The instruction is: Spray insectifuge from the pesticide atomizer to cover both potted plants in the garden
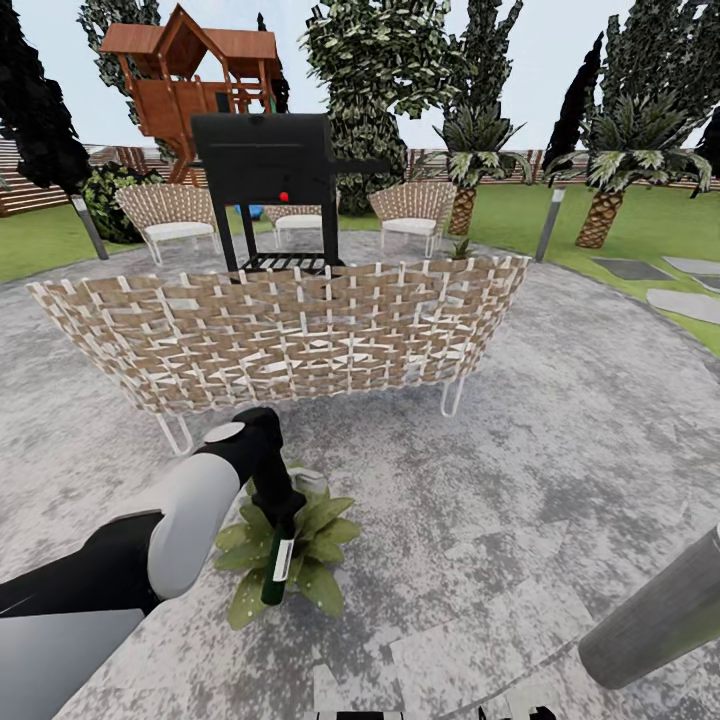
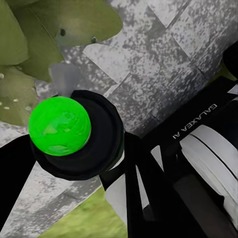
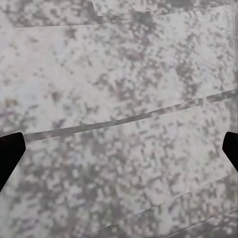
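My left gripper (image 1: 279, 512) is shut on the pesticide atomizer (image 1: 278, 563), a slim dark green bottle with a white label that hangs downward. Directly beneath it a potted plant (image 1: 322, 545) spreads broad speckled green leaves on the stone patio. In the left wrist view the atomizer (image 2: 74, 134) appears end-on as a dark ring around a bright green centre, with the plant's leaves (image 2: 29, 34) close behind it. A small green rosette (image 1: 461, 247) that may be the other potted plant stands beyond the wicker sofa. My right gripper (image 3: 119, 151) is open over bare stone.
A long wicker sofa (image 1: 290, 335) stands just beyond the plant, with a black grill (image 1: 268, 160) and wicker chairs (image 1: 412, 208) behind it. A grey lamp post crosses the lower right corner. Lawn, palms, stepping stones (image 1: 685, 300) and a fence ring the patio.
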